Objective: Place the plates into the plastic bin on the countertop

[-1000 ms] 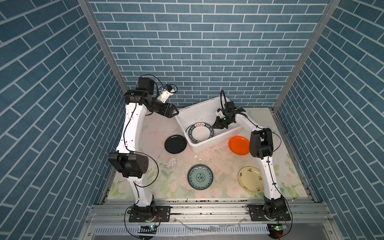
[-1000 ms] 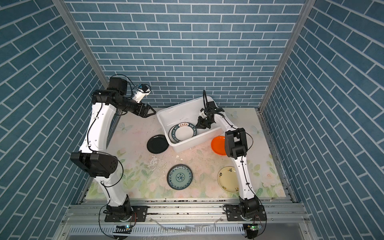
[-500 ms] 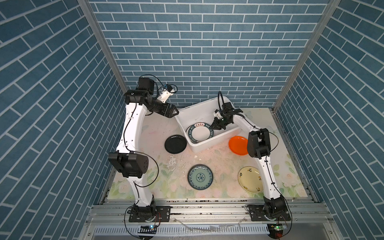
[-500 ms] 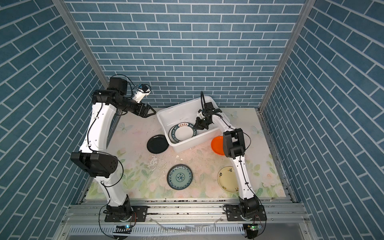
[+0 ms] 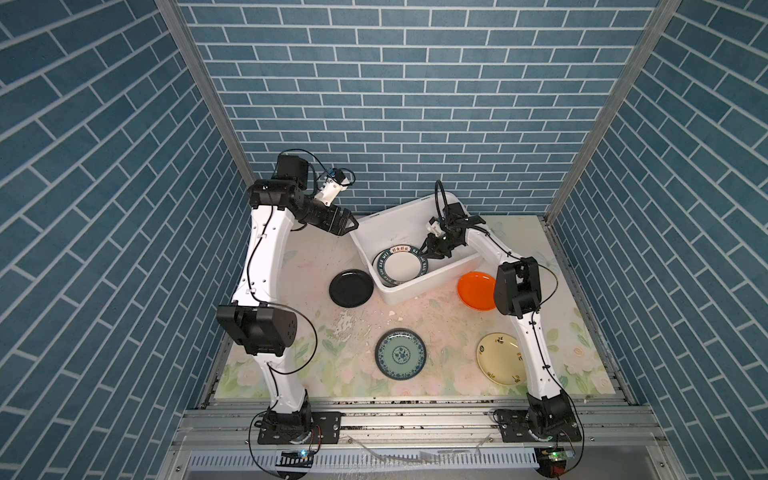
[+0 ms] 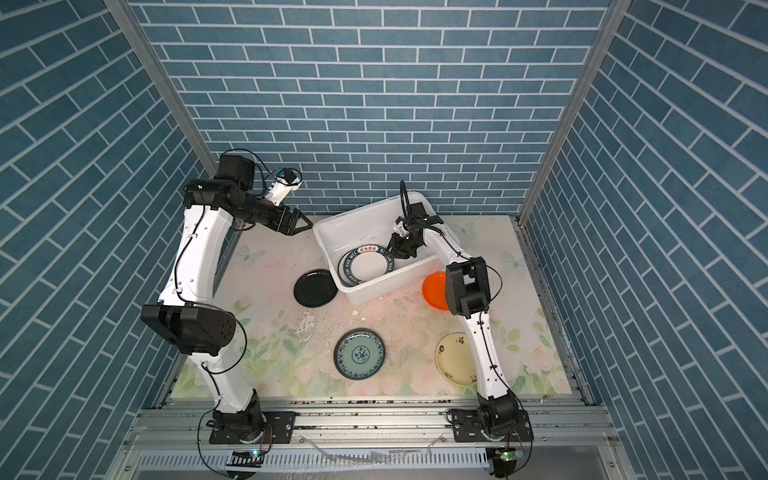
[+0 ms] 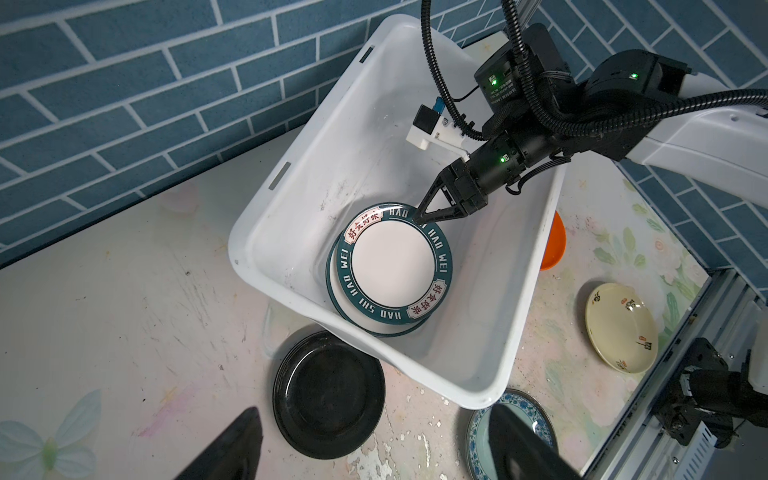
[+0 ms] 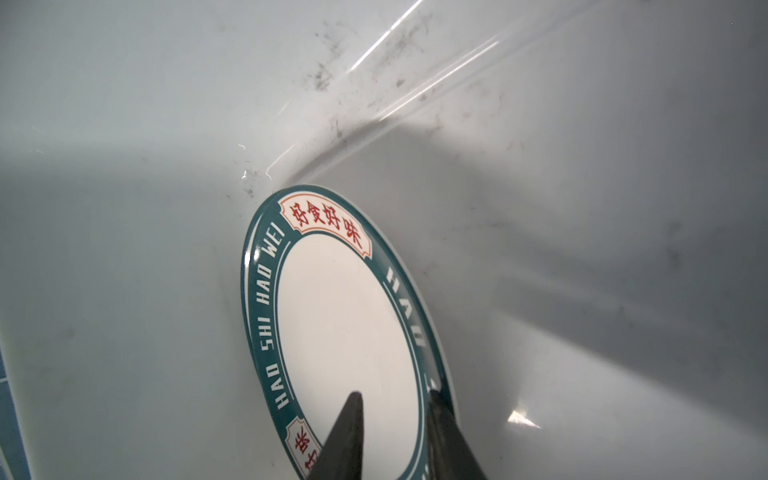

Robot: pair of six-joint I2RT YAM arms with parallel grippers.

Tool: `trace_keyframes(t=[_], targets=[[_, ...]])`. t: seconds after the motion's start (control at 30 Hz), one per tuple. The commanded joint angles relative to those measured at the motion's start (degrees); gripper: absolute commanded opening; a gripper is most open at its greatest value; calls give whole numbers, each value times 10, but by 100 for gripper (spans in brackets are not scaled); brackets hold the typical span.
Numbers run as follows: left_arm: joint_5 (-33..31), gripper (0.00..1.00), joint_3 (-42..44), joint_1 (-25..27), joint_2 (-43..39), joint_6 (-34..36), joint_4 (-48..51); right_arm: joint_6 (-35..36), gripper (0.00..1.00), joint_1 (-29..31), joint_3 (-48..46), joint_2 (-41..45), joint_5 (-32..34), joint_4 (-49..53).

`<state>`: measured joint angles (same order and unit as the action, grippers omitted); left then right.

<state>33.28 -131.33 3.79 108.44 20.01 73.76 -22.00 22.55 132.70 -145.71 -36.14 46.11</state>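
The lettered plate [image 7: 390,266] lies stacked on another in the plastic bin [image 7: 299,158]; right gripper [image 7: 417,218] narrowly parted astride its rim. The left gripper [image 5: 349,226] stands wide apart, empty, beside the bin corner. A black plate [image 5: 351,288] and an orange plate [image 5: 473,291] flank the bin on the countertop [image 5: 436,324].

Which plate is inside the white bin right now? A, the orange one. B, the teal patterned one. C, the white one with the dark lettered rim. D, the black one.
C: the lettered-rim plate lies inside the plastic bin, while the black plate, orange plate and teal plate sit outside it on the countertop.
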Motion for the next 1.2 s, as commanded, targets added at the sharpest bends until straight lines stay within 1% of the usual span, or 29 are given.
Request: trace_keyframes(t=[0.0,0.13,0.23,0.33,0.43,0.5,0.63,0.83,1.17], targets=[[7,87,5,3,-3,1,13,23,28,-3,16,31,40,33],[6,87,6,3,0,2,14,24,29,-3,19,29,37,38],[7,87,6,3,1,0,14,25,29,-3,49,13,36,57],[6,87,4,4,4,1,14,17,29,-3,53,18,38,42],[4,87,1,3,5,2,14,10,29,-3,86,13,31,44],[5,87,1,4,5,1,15,9,30,-3,97,10,37,50],[6,87,4,3,3,1,15,22,30,-5,94,3,61,83],[0,87,14,3,-6,4,16,36,30,-1,62,7,61,92],[-10,88,25,3,-16,7,18,55,31,16,65,-12,70,111]])
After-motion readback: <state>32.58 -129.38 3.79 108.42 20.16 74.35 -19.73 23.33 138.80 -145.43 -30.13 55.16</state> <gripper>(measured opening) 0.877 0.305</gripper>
